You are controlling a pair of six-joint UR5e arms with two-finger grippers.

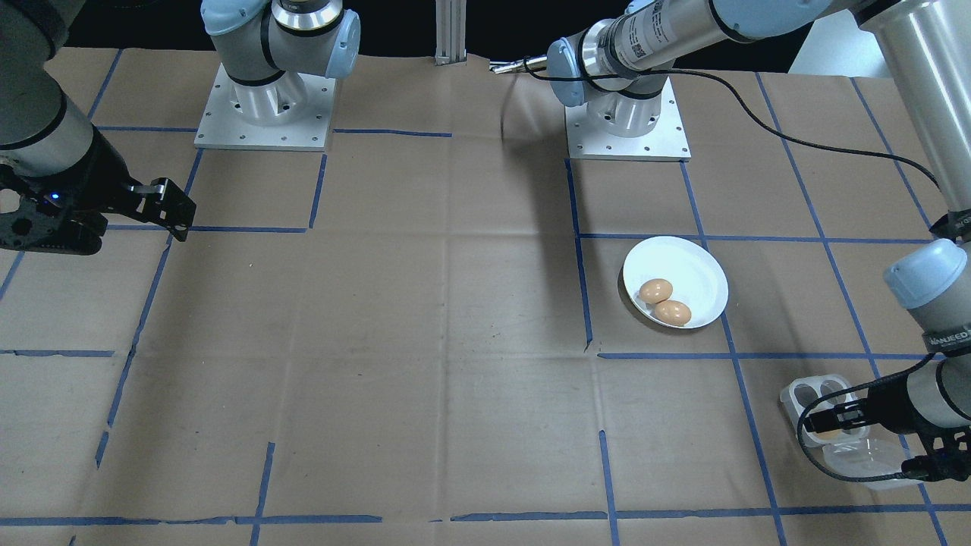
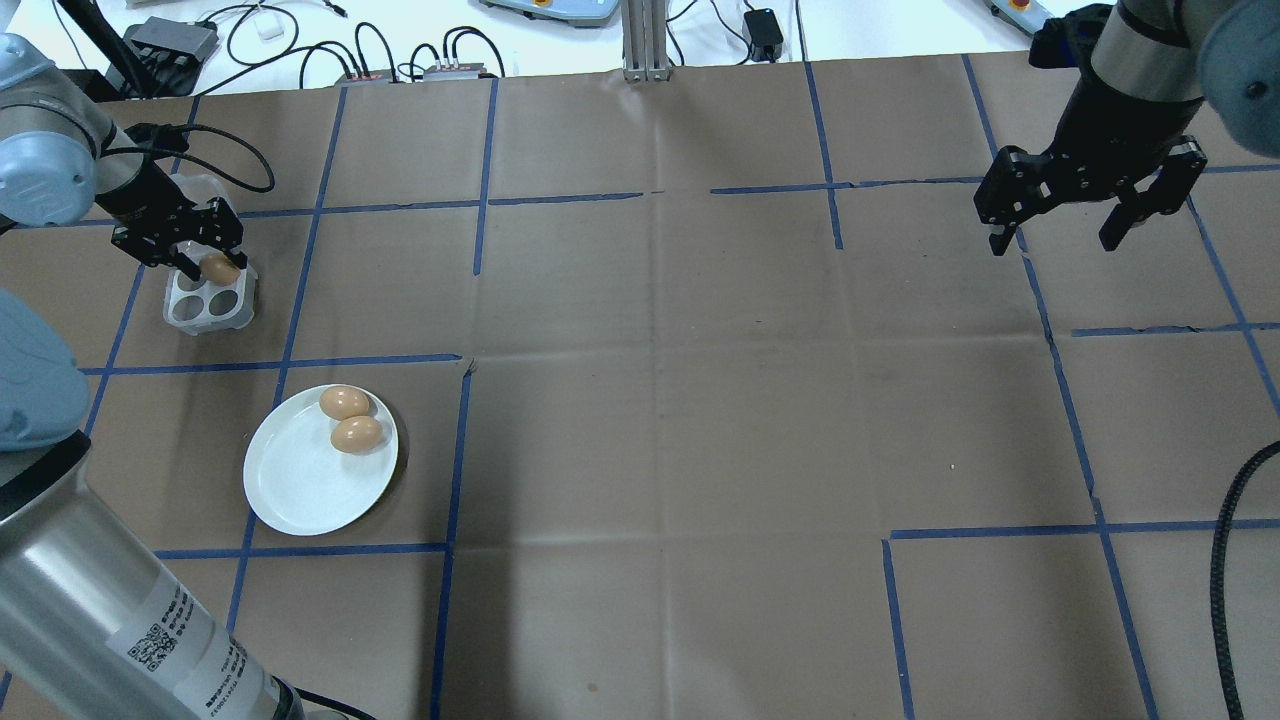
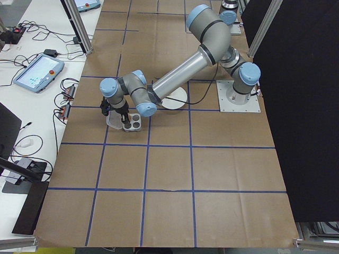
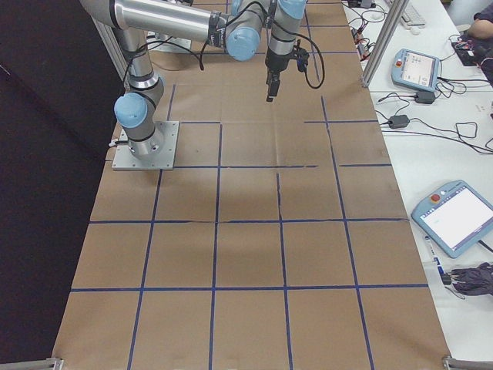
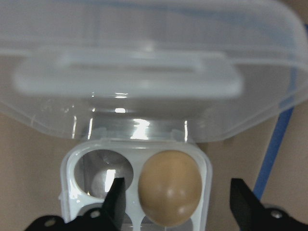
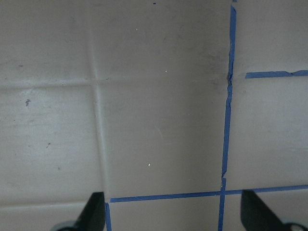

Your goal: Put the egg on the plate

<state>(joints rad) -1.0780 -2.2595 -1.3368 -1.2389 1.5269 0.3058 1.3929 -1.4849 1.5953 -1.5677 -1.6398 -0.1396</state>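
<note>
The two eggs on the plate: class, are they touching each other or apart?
Touching. The overhead exterior view shows the upper egg and lower egg meeting with no gap, on the plate.

Brown paper covers the table (image 2: 700, 400), crossed by a grid of blue tape (image 2: 455, 480) lines. The plate (image 2: 300, 480) is plain white, carrying two tan-brown eggs (image 2: 345, 403), smooth and unmarked. The tray (image 5: 77, 163) is white, its lid (image 5: 144, 72) clear and glossy with bright glints, and the egg (image 5: 170, 186) in it shows the same tan-brown with a pale sheen. Both grippers are black, left (image 2: 180, 245) and right (image 2: 1060, 225). The arms are silver-grey with pale blue joint caps, on light grey base plates (image 1: 265, 114). Black cables run along them.
</note>
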